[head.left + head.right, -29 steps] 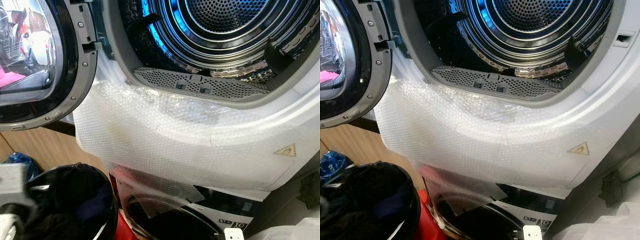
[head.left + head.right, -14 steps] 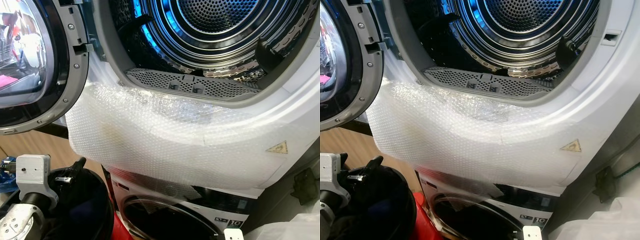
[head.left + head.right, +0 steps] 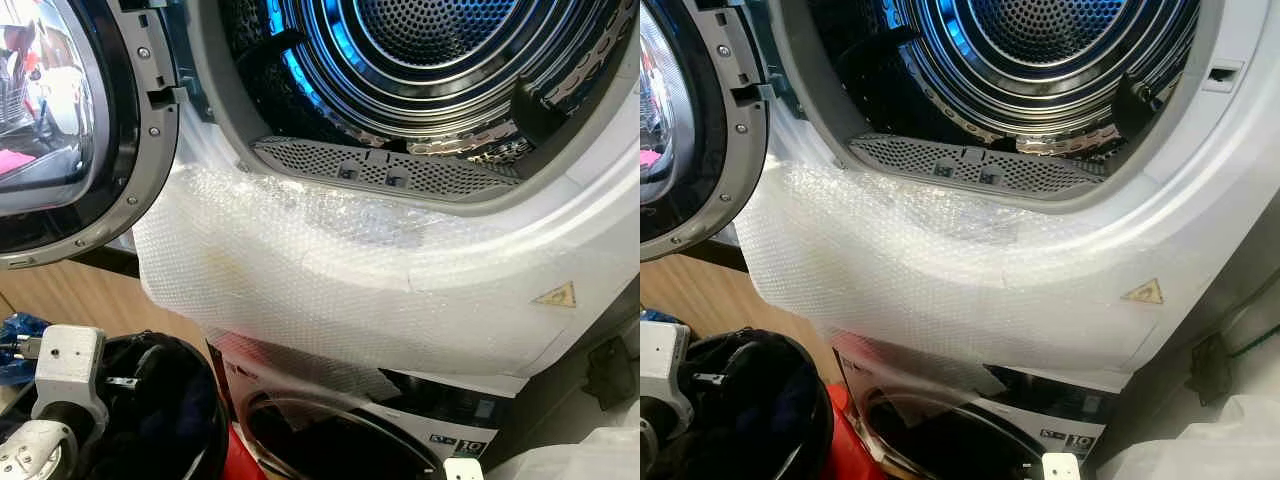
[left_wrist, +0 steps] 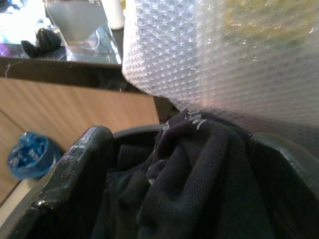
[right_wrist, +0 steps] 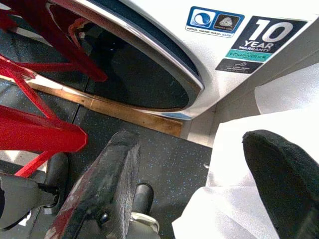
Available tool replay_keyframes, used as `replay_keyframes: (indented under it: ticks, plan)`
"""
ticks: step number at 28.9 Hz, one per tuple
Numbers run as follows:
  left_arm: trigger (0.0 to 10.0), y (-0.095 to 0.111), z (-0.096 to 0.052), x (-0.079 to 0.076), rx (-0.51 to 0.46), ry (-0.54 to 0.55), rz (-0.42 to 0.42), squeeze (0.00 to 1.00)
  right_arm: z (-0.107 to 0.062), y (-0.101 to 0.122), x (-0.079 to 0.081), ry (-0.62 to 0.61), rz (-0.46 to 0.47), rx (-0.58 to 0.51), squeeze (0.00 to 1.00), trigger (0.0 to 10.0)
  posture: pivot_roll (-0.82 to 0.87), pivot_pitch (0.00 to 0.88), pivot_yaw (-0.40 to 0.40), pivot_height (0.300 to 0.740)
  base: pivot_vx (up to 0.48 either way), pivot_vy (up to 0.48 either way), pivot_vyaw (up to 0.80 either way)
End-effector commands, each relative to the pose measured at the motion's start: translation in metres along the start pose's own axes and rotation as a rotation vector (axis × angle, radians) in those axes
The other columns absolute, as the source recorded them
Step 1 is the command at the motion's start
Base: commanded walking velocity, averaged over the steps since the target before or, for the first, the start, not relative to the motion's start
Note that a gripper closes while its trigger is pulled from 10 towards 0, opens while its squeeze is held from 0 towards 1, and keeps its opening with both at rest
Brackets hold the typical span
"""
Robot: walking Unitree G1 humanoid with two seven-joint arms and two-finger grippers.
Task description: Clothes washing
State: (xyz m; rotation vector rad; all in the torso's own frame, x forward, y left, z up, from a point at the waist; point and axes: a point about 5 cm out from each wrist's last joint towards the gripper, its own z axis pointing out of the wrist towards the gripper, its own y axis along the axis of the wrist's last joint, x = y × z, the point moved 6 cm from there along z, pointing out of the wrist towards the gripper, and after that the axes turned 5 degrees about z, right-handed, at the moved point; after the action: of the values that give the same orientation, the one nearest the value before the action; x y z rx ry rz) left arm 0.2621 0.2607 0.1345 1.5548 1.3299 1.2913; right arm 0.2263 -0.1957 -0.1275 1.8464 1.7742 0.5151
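Left claw (image 4: 179,164) is open around dark clothes (image 4: 199,184), their lower part cut off.

Dark speckled floor (image 5: 164,159) bears a red frame (image 5: 35,132) and white cloth (image 5: 234,199).

The 2 head views look forward and down from close in front of the open dryer drum (image 3: 440,60), sharing its bubble wrap (image 3: 330,270). The left wrist camera looks along its fingers at dark clothes (image 4: 199,174) under that wrap. The right wrist camera faces the lower washer door (image 5: 134,69) and floor (image 5: 164,159).
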Motion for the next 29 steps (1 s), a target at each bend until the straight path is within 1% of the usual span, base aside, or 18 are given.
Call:
replay_keyframes:
  ticks: [1,2,5,7,8,9,10,12,13,14,15,19,21,22,24,25,26,29]
  plan:
    - [10.0,-0.002,-0.001,0.003,0.034,-0.002,0.012,1.0,0.0,-0.001,0.006,0.019,-0.019,0.009,0.0,10.0,0.34,0.0,0.003,0.74,0.0,0.0,0.0]
    - [10.0,-0.005,0.002,0.007,0.06,-0.001,0.036,1.0,0.0,-0.001,0.008,0.029,-0.027,0.01,0.0,10.0,0.33,0.0,0.007,0.74,0.0,0.0,0.0]
    - [10.0,-0.008,0.006,0.011,0.073,0.005,0.049,1.0,0.0,0.0,0.008,0.025,-0.016,0.006,0.0,10.0,0.33,0.0,0.007,0.74,0.0,0.0,0.0]
    - [10.0,-0.004,0.014,0.012,0.059,0.006,0.029,1.0,0.0,0.0,0.008,0.023,-0.01,0.005,0.0,10.0,0.32,0.0,0.005,0.74,0.0,0.0,0.0]
    - [10.0,-0.004,0.014,0.012,0.059,0.006,0.029,1.0,0.0,0.0,0.008,0.023,-0.01,0.005,0.0,10.0,0.32,0.0,0.005,0.74,0.0,0.0,0.0]
    - [10.0,0.001,0.021,0.011,0.043,0.007,0.033,1.0,0.0,0.0,0.008,0.024,-0.012,0.005,0.0,10.0,0.32,0.0,-0.001,0.74,0.0,0.0,0.0]
    - [10.0,0.003,0.025,0.008,0.042,0.0,0.045,1.0,0.0,0.0,0.008,0.025,-0.016,0.006,0.0,10.0,0.31,0.0,-0.004,0.74,0.0,0.0,0.0]
    - [10.0,0.004,0.027,0.006,0.045,-0.006,0.053,1.0,0.0,-0.001,0.008,0.026,-0.018,0.007,0.0,10.0,0.31,0.0,-0.004,0.74,0.0,0.0,0.0]
    - [10.0,0.003,0.031,0.002,0.06,-0.017,0.084,0.27,0.0,-0.001,0.008,0.027,-0.022,0.008,0.0,10.0,0.31,0.0,-0.006,0.74,0.0,0.0,0.0]
    - [10.0,0.003,0.031,0.002,0.06,-0.017,0.084,0.27,0.0,-0.001,0.008,0.027,-0.022,0.008,0.0,10.0,0.31,0.0,-0.006,0.74,0.0,0.0,0.0]
    - [10.0,0.001,0.032,-0.002,0.068,-0.032,0.11,0.0,0.0,-0.001,0.007,0.026,-0.024,0.008,0.0,10.0,0.3,0.0,-0.006,0.74,0.0,0.0,0.0]
    - [10.0,-0.002,0.035,-0.009,0.077,-0.057,0.125,0.0,0.0,0.0,0.005,0.021,-0.029,0.003,0.0,10.0,0.29,0.0,-0.004,0.74,0.0,0.0,0.0]
    - [10.0,-0.005,0.036,-0.014,0.089,-0.086,0.114,0.0,0.0,0.002,0.003,0.018,-0.031,0.0,0.0,10.0,0.29,0.0,-0.003,0.74,0.0,0.0,0.0]
    - [10.0,-0.008,0.034,-0.016,0.103,-0.094,0.089,0.0,0.001,0.003,0.002,0.016,-0.03,-0.003,0.0,10.0,0.28,0.0,-0.002,0.74,0.0,0.0,0.0]
    - [10.0,-0.01,0.033,-0.017,0.112,-0.092,0.077,0.0,0.001,0.003,0.002,0.015,-0.029,-0.005,0.0,10.0,0.28,0.0,-0.002,0.74,0.0,0.0,0.0]
    - [10.0,-0.016,0.029,-0.016,0.138,-0.081,0.057,0.0,0.001,0.004,0.001,0.012,-0.028,-0.005,0.0,10.0,0.29,0.0,-0.006,0.74,0.0,0.0,0.0]
    - [10.0,-0.016,0.029,-0.016,0.138,-0.081,0.057,0.0,0.001,0.004,0.001,0.012,-0.028,-0.005,0.0,10.0,0.29,0.0,-0.006,0.74,0.0,0.0,0.0]
    - [10.0,-0.024,0.019,-0.016,0.164,-0.051,0.031,0.0,0.001,0.003,-0.002,0.009,-0.037,-0.001,0.0,10.0,0.3,0.0,-0.012,0.74,0.0,0.0,0.0]
